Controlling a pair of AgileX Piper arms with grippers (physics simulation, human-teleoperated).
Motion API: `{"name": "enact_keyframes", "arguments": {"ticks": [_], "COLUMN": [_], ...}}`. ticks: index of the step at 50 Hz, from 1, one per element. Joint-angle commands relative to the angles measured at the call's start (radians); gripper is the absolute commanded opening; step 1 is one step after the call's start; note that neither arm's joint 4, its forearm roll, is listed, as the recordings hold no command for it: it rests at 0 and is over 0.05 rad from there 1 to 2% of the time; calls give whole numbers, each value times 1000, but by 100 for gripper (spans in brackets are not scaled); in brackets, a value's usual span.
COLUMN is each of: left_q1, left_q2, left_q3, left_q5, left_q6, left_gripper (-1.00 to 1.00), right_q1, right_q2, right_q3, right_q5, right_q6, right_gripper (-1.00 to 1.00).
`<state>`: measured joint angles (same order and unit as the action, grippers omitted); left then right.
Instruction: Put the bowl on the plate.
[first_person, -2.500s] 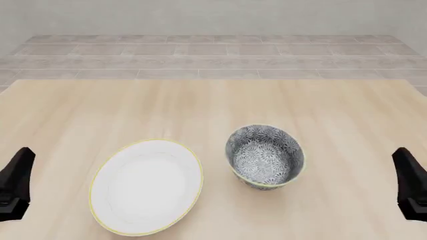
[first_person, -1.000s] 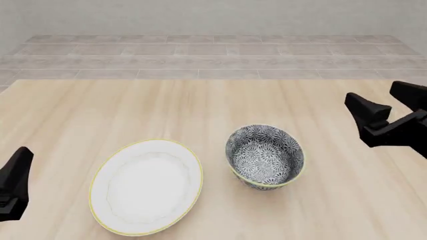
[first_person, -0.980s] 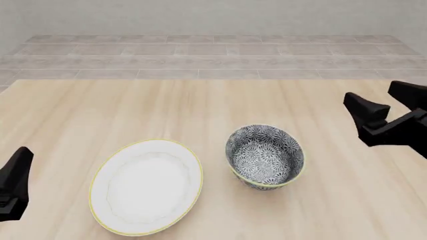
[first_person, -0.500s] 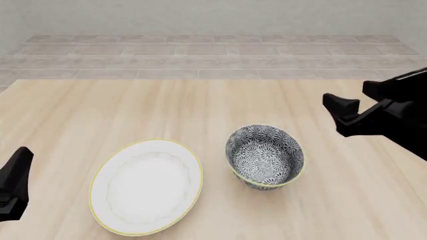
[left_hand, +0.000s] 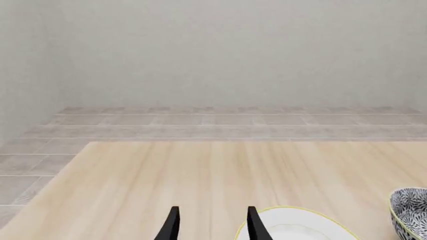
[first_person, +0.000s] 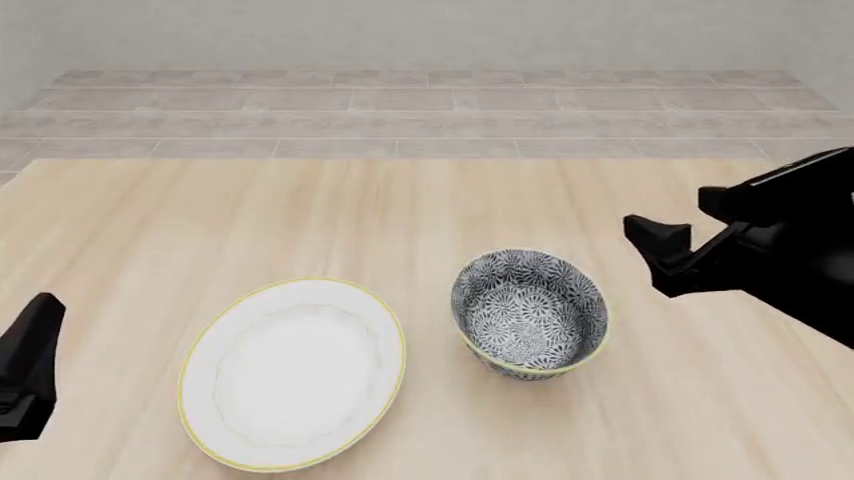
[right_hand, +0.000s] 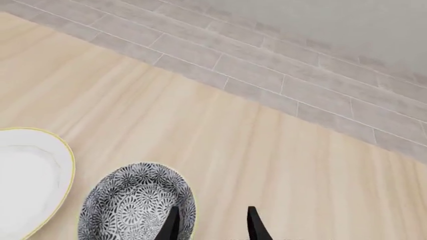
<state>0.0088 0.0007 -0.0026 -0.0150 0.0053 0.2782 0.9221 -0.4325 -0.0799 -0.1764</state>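
I am on the approach step, my right gripper (first_person: 683, 256) spread and empty above the table (first_person: 400, 210) just right of the bowl (first_person: 530, 313), which stands beside the plate (first_person: 294, 373), so next I must descend and straddle its near wall.

My table (first_person: 400, 210) looks like pale matt wood with soft grain. The plate (first_person: 294, 375) seems smooth white glazed ceramic; the bowl (first_person: 530, 312) likewise, patterned. My right gripper (first_person: 681, 240) looks matt black plastic.
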Motion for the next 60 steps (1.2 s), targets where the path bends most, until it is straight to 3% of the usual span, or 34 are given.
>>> {"name": "enact_keyframes", "arguments": {"ticks": [1, 60], "left_q1": [0, -8], "left_q2": [0, 1], "left_q3": [1, -1], "left_q5": [1, 8], "left_q6": [1, 6], "left_gripper": [100, 100], "right_q1": [22, 61], "right_q2": [21, 236], "right_q3": [6, 4], "right_q5": [3, -83], "right_q6": [-1, -9], "right_gripper": [100, 100]}}
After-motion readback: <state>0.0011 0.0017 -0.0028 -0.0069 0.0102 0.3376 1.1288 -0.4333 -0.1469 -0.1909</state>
